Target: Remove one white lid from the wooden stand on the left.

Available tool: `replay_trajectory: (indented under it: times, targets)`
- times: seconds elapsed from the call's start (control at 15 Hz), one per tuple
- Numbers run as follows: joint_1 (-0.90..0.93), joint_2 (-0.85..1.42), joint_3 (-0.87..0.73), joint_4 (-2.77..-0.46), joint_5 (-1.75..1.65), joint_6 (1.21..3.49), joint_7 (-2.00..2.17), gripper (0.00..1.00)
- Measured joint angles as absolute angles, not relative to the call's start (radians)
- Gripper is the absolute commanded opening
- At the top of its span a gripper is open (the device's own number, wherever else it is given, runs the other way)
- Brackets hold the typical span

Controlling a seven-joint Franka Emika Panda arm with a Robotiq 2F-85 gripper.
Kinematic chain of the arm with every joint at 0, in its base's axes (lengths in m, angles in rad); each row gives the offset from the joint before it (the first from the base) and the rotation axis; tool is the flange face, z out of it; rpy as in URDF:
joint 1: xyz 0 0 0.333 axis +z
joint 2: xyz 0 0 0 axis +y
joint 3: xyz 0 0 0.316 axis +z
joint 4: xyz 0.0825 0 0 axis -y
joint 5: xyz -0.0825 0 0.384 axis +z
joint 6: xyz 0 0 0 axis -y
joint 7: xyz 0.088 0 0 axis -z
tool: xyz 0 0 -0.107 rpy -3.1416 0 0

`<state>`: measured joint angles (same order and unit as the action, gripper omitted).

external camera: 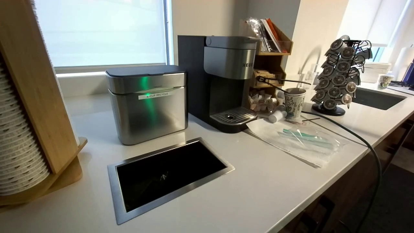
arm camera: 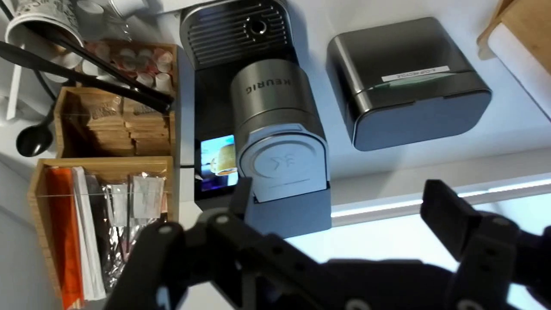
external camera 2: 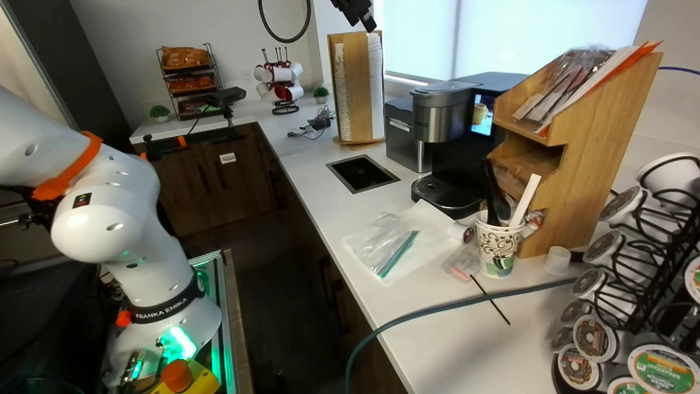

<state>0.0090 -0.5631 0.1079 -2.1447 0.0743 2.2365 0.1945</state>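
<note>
The claw (arm camera: 338, 199) has its two black fingers (arm camera: 447, 213) spread wide apart and nothing held between them, as the wrist view shows. In an exterior view a dark part of the claw hangs at the upper border, by the top of the wooden stand (external camera 2: 361, 87); whether they touch cannot be told from here. The stand rises upright on the white counter (external camera: 258, 184), beside the steel bin (external camera: 150, 116) marked K-CUP RECYCLE. A corner of it also enters the wrist view at upper right. The white lids (external camera 2: 376, 87) form a tall stack in the stand, on the side towards the window (external camera: 103, 32); paper cups (external camera: 19, 139) are stacked along another side. The bin sits between the stand and the coffee maker (arm camera: 275, 99). Before the bin, a steel frame (external camera: 117, 194) surrounds a dark opening (external camera: 171, 174) in the counter. Past the coffee maker comes a wooden rack (external camera 2: 601, 148) of packets (arm camera: 146, 196); near its foot a patterned cup (external camera 2: 499, 246) holds black utensils (external camera 2: 494, 197) and a pale stick (external camera 2: 526, 200), and a clear bag (external camera 2: 383, 246) lies on a white sheet (external camera 2: 429, 219). Further along, a dark carousel (external camera: 328, 110) bears coffee pods (external camera: 343, 66). Across a dark floor (external camera 2: 273, 312) stands the white arm (external camera 2: 109, 202), its black band (external camera 2: 164, 309) lettered FRANKA EMIKA.
</note>
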Motion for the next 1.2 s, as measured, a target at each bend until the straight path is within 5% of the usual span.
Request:
replay_trajectory:
  times: [0.6,1.2]
  targets:
    - [0.007,-0.533,0.098,-2.127,0.079,2.268,0.205,1.00]
    - [0.119,-0.086,0.232,-1.679,0.082,2.351,0.231,1.00]
